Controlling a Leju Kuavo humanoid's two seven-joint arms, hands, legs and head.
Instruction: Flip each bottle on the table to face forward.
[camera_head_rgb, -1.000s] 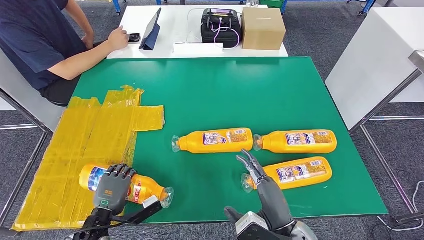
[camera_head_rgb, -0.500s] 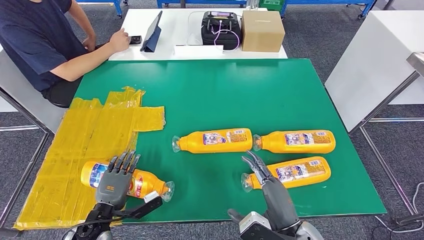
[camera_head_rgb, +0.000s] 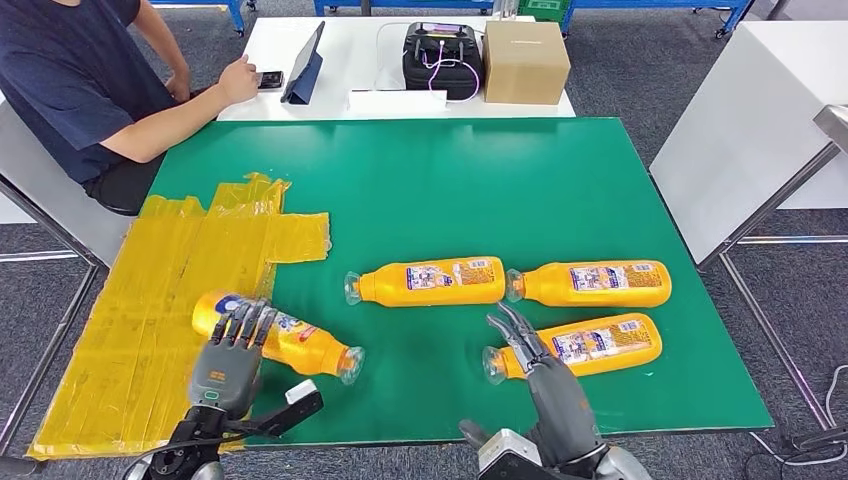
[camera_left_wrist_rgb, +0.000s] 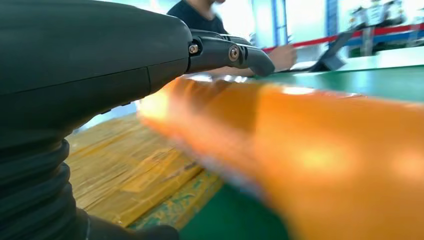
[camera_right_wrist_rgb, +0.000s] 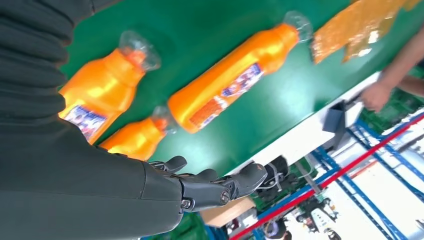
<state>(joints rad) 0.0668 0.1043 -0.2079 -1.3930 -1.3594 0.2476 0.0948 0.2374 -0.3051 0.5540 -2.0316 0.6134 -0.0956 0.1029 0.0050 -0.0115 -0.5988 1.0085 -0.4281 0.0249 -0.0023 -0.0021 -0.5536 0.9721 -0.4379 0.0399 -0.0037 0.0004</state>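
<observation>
Four orange bottles (camera_head_rgb: 430, 282) with blue-and-white labels and clear caps lie on a green worktop (camera_head_rgb: 420, 190) — beside crinkled yellow sheeting (camera_head_rgb: 180, 270), a dark grey hand (camera_head_rgb: 228, 362) over one.

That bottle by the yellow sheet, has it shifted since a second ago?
Yes. The bottle under the left hand has swung and slid away from the yellow sheet's near edge, its cap end further onto the green table.

Left bottle (camera_head_rgb: 285, 339) now rolled, turned, farther forward.
</observation>
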